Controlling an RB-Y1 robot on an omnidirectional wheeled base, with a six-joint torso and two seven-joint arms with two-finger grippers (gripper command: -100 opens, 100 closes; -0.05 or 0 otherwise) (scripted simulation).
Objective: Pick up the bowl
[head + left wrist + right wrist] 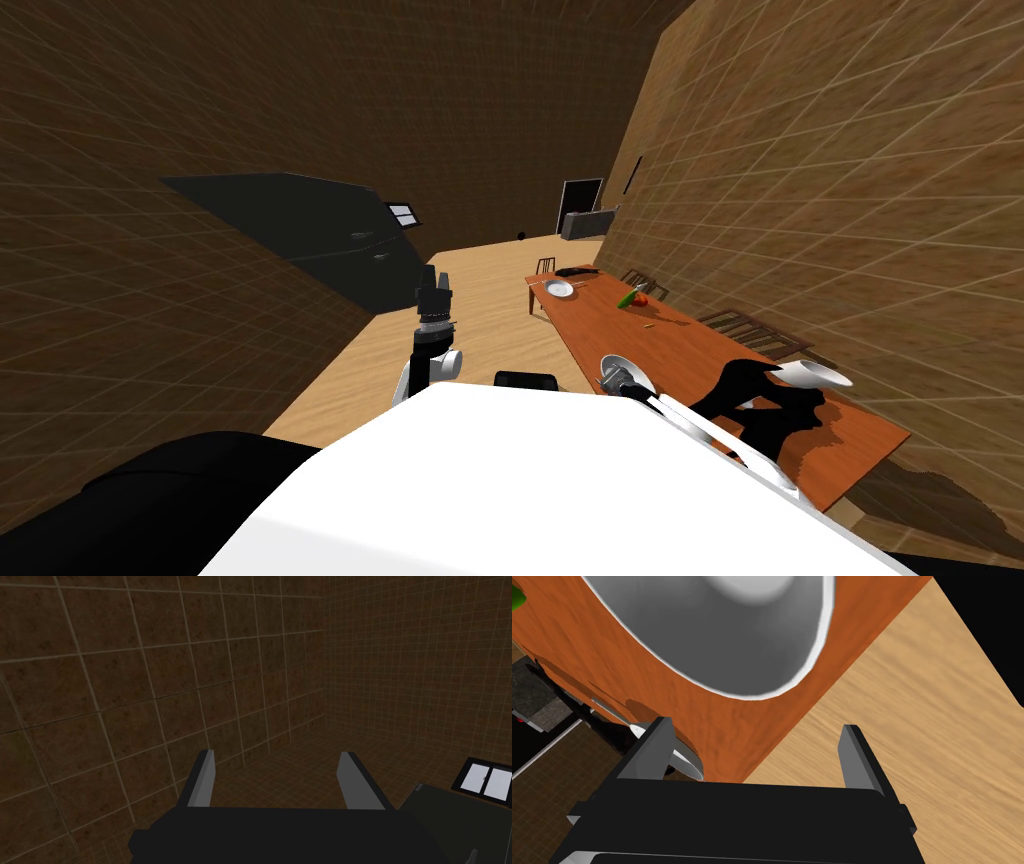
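Right gripper (755, 725): two fingers apart, gripping nothing, held at the near edge of the table (587, 656).
Bowl (727, 636): grey inside with a white rim, upright on the orange-brown table top. Lies ahead of the fingertips and untouched by either, its rim curving across the line of the gap between them.
Spoon-shaped grey item (684, 762): just beside one right finger, partly hidden behind it, handle running away from the fingertip.
Light wood floor (912, 726): past the table edge, behind the other right finger.
Left gripper (277, 752): fingers apart, holding nothing; in the head view, raised upright, well apart from the table.
White plate (558, 289): at the table's far end, well beyond the right fingers.
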